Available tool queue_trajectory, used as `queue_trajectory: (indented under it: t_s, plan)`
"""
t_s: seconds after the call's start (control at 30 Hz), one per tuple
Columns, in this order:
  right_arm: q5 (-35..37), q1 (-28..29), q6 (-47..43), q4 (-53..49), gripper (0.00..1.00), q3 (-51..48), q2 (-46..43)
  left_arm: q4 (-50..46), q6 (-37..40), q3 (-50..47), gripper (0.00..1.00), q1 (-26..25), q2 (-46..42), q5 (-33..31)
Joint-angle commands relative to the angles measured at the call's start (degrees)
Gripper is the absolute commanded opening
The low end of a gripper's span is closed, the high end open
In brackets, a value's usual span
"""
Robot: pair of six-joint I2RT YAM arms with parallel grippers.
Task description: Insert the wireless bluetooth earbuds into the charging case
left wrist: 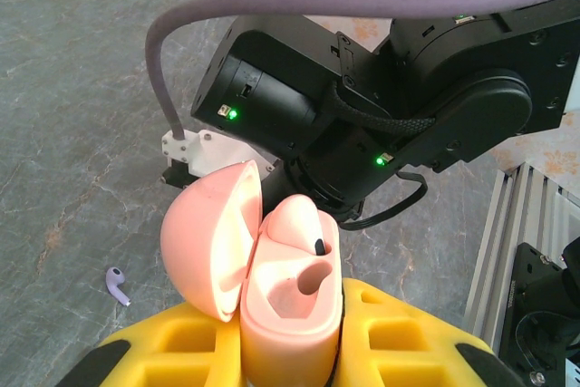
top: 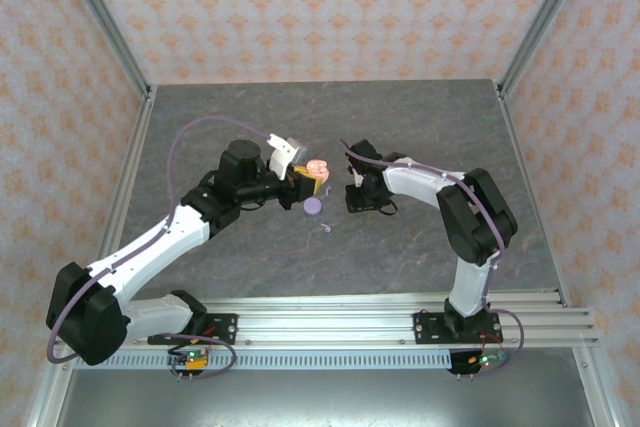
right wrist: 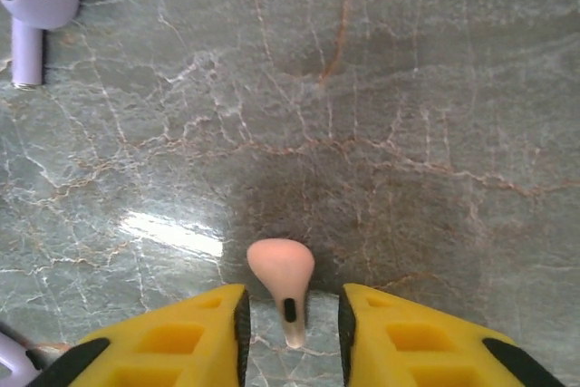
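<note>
**A:** How much room is there around the work?

**B:** Plenty. The grippers meet mid-table (top: 430, 137), well apart from the patterned walls (top: 300, 7) on the far, left and right sides. Bare grey stone lies beyond them, and more on the near side, toward the rail (top: 330, 312).

**A:** And the left gripper (top: 308, 180)?

**B:** Clenched on the open pink charging case (left wrist: 290, 314), with the lid swung left.

**A:** The right gripper (right wrist: 292, 314)?

**B:** Released. Its yellow fingers (right wrist: 181, 342) straddle the loose pink earbud (right wrist: 282, 274) on the table and touch neither side of it.

**A:** Counts?

**B:** Two pink earbuds: that loose one and the seated pink earbud (left wrist: 297, 217), which sits in the case beside one empty socket (left wrist: 313, 283). There are two cases, the pink one and the lavender case (top: 312, 206), which lies just near of it. I'm sure of only one lavender earbud (top: 326, 229), which lies just near of the lavender case.
</note>
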Motion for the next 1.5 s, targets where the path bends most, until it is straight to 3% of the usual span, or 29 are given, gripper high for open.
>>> queue_trajectory:
  t_s: [0.0, 0.33, 0.67, 1.47]
  plan:
    - [1.24, -0.27, -0.06, -2.78, 0.39, 1.51, 0.44, 1.13, 0.31, 1.20, 0.20, 0.55, -0.70, 1.35]
    - [-1.30, -0.01, 0.79, -2.84, 0.41, 3.68, 2.10, 0.98, 0.57, 1.41, 0.20, 0.55, -0.79, 1.18]
    - [1.12, 0.10, 1.41, -4.94, 0.40, 6.91, 4.81, 1.08, 0.57, 1.16, 0.20, 0.53, -1.02, 1.35]
    - [2.89, 0.64, 1.31, -6.17, 0.26, 6.90, 6.86, 1.79, 0.14, 0.04, 0.20, 0.55, -1.04, 1.09]
